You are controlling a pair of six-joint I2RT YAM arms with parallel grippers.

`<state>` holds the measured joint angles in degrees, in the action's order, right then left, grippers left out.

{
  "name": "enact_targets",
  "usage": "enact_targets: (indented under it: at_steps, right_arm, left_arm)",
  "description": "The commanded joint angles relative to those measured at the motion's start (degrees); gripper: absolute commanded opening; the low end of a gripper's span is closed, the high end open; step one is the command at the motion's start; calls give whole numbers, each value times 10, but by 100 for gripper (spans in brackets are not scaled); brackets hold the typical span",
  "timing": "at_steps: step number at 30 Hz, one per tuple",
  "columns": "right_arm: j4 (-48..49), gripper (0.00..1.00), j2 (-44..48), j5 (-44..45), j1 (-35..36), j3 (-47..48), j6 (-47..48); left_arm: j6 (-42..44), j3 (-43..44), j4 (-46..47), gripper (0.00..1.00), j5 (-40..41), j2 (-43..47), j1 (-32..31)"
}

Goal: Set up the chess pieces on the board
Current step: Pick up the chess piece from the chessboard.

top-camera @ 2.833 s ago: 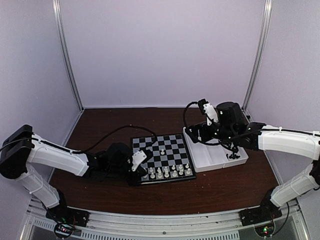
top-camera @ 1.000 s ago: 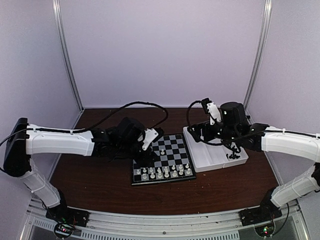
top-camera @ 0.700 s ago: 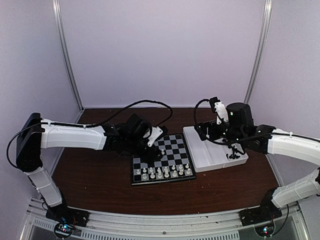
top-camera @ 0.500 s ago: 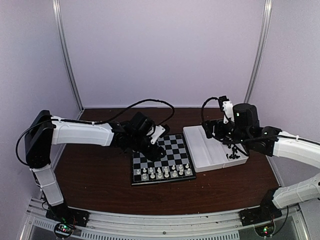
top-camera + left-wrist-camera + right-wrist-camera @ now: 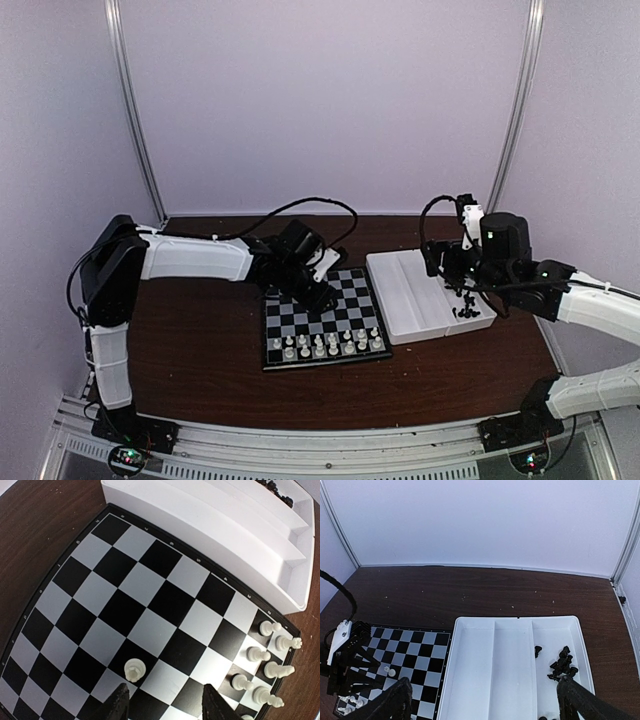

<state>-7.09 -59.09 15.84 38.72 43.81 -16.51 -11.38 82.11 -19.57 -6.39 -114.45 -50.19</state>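
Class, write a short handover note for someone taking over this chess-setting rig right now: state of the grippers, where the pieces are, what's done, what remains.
Left gripper: open, empty, low over the board, with a lone white pawn just ahead of one fingertip.
Right gripper: wide open, empty, above the white tray.
White pieces: in the board's two near rows.
Black pieces: heaped in the tray's right compartment; none on the board.
Done: white's side looks largely placed.
Left: all the black pieces, and probably the stray pawn.
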Motion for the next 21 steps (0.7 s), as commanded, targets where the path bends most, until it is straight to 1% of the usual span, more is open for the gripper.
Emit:
enact_targets:
  at_steps: [1, 8, 10, 16, 18, 21]
  right_arm:
    - [-4, 100, 10, 17, -5, -6, -4]
    - [-7, 100, 12, 16, -8, -7, -1]
    - [-8, 100, 14, 16, -8, -7, -1]
    - [-5, 100, 14, 14, -9, -10, -1]
    - [-5, 100, 13, 12, -10, -10, 0]
    - [-5, 100, 12, 12, -11, -9, 2]
  left_arm:
    - [-7, 40, -20, 46, -12, -25, 6]
    - [-7, 73, -45, 37, -3, -54, 10]
    - [-8, 71, -45, 37, 4, -55, 10]
    - [-9, 68, -45, 41, 24, -55, 10]
    - [-8, 71, -44, 41, 13, -55, 10]
    - [-5, 69, -34, 39, -23, -46, 10]
